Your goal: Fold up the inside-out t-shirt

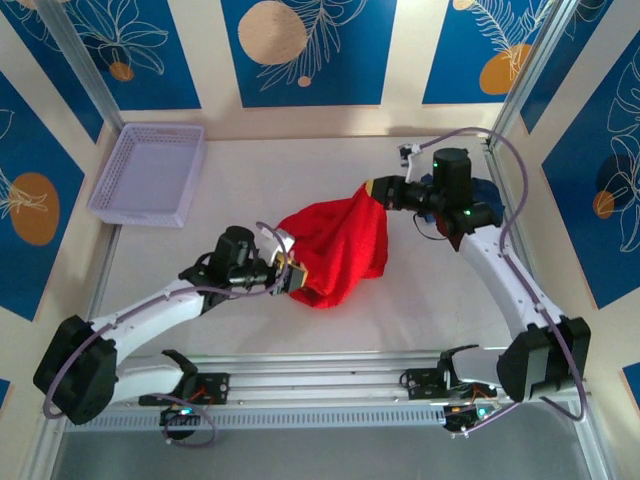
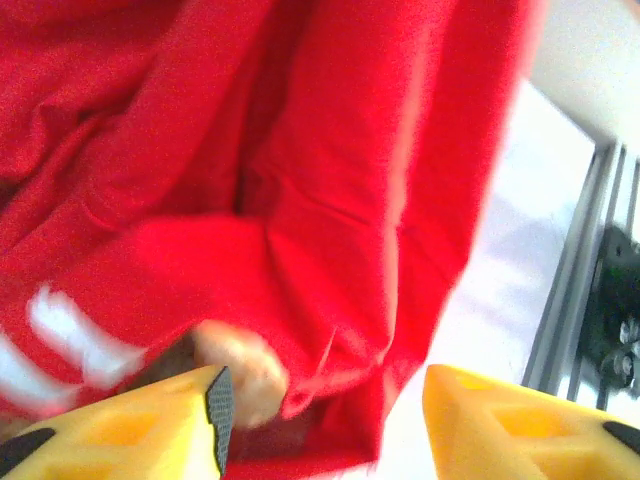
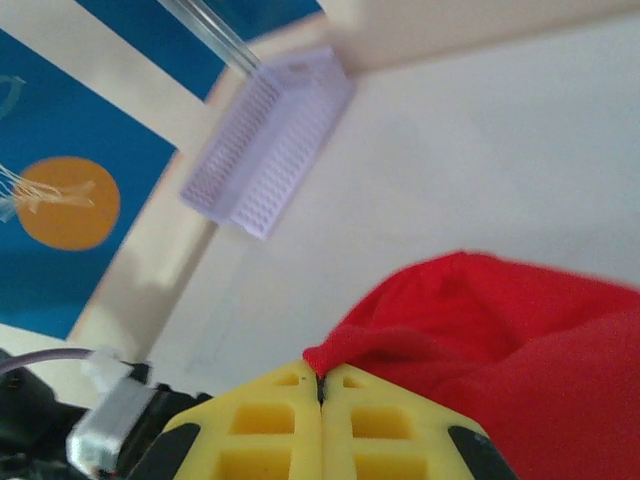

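Note:
The inside-out t-shirt (image 1: 335, 250) is a bunched bright red cloth in the middle of the table, drawn up toward the right. My right gripper (image 1: 380, 190) is shut on its upper right edge. In the right wrist view a folded red hem (image 3: 345, 350) is pinched where the right gripper (image 3: 322, 378) meets. My left gripper (image 1: 290, 272) is at the shirt's lower left corner. In the left wrist view its yellow fingers (image 2: 130, 430) stand apart, open, and the red shirt (image 2: 300, 200) hangs close in front, its hem drooping between them ungripped. White print (image 2: 70, 345) shows on the cloth.
A lavender mesh basket (image 1: 150, 175) stands at the back left corner, also in the right wrist view as the basket (image 3: 270, 150). An aluminium rail (image 1: 320, 385) runs along the near edge, and frame posts (image 1: 85, 70) rise at the back corners.

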You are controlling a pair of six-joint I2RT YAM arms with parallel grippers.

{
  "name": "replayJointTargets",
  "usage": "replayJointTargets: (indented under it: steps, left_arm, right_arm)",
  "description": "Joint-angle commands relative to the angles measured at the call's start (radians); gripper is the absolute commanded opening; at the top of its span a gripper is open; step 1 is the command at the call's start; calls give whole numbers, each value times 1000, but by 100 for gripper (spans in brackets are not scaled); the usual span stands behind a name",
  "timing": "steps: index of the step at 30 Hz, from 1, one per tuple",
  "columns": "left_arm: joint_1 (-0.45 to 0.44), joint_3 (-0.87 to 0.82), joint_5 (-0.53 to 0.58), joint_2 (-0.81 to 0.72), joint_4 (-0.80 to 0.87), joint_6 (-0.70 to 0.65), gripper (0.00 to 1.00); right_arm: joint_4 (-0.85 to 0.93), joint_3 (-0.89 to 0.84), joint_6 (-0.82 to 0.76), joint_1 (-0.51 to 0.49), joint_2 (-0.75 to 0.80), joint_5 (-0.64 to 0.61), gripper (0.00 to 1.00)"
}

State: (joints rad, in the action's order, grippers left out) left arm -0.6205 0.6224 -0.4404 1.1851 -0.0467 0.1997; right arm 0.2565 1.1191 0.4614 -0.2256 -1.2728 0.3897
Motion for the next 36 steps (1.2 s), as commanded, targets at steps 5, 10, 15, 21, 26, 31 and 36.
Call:
replayJointTargets:
  steps: [5,10,15,21,26,31,36]
  left_arm:
    - [-4,166,141,97,50,-55,67]
    - [-41,329,158,300,88,-126,72]
    - [-60,499,151,490,182,-239,78]
    - [-70,604,141,647,189,-256,73]
    - [-63,682,122,667,122,-155,23]
    - [27,675,-57,512,65,69,0]
    - [166,616,-207,317,2,345,0]
  right_arm:
    - [103,-74,-96,-4,35,36,0]
    - [119,-80,-103,7,55,33,0]
    - [137,-68,-113,21,64,36,0]
    - [131,-71,-112,41,81,40,0]
    - [141,-62,-124,51,82,38,0]
    - [215,-7,-218,57,131,-31,0]
    - [165,23,-234,59,193,-15,0]
